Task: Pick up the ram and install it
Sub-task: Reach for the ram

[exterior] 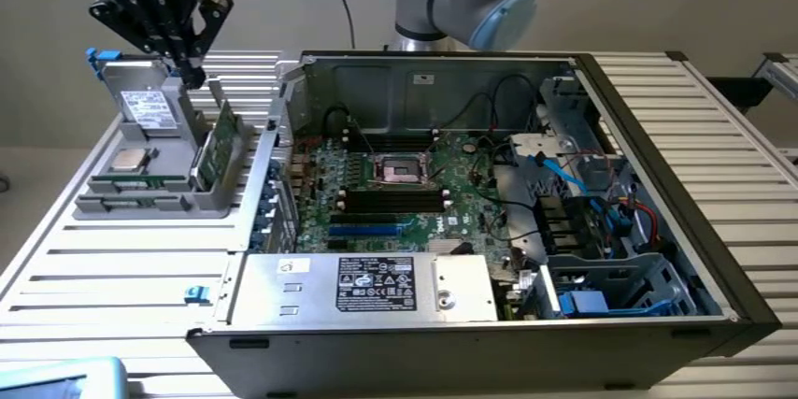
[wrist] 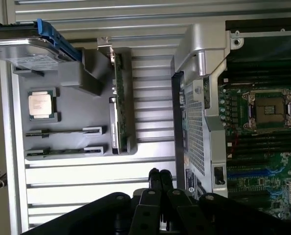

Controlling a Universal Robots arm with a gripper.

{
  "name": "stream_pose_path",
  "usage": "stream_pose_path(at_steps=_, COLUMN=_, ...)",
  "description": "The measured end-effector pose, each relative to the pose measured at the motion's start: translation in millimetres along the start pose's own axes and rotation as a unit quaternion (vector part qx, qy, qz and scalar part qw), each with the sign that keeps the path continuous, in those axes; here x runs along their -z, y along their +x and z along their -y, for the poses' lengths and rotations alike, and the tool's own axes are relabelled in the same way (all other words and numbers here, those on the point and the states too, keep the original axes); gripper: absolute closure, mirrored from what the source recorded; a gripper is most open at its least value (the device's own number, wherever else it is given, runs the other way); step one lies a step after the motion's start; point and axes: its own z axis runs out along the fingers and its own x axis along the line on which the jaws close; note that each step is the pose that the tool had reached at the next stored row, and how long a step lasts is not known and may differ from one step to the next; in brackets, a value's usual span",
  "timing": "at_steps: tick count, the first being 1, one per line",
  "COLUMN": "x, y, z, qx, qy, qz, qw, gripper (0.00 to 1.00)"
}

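The ram (exterior: 220,145) is a thin green stick standing on its long edge in a slot at the near end of the grey parts holder (exterior: 149,203). In the wrist view the ram (wrist: 117,98) shows edge-on in the same holder (wrist: 72,125). My gripper (exterior: 191,70) hangs above the far end of the holder, well away from the ram and beside the upright grey drive (exterior: 152,105). Its black fingers are pressed together with nothing between them. The wrist view shows the gripper (wrist: 160,174) shut and apart from the ram.
A silver processor (exterior: 129,159) lies flat in the holder. The open computer case (exterior: 698,184) fills the exterior view's right, with the motherboard's black and blue memory slots (exterior: 392,200), a bare CPU socket (exterior: 402,170), cables and the power supply (exterior: 374,285). A slatted metal table (exterior: 112,277) lies underneath.
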Motion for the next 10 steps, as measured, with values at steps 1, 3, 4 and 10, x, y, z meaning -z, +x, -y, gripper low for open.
stream_pose_path(at_steps=1, x=-0.1, y=4.8, z=0.3, qx=0.0, qy=0.0, qz=0.0, qw=1.0, gripper=0.89)
stream_pose_path(at_steps=3, x=-0.2, y=13.8, z=0.9, qx=0.0, qy=0.0, qz=0.0, qw=1.0, gripper=0.89)
stream_pose_path(at_steps=4, x=-0.3, y=18.1, z=1.2, qx=0.0, qy=0.0, qz=0.0, qw=1.0, gripper=0.89)
stream_pose_path(at_steps=10, x=-0.8, y=45.6, z=3.1, qx=0.0, qy=0.0, qz=0.0, qw=1.0, gripper=0.89)
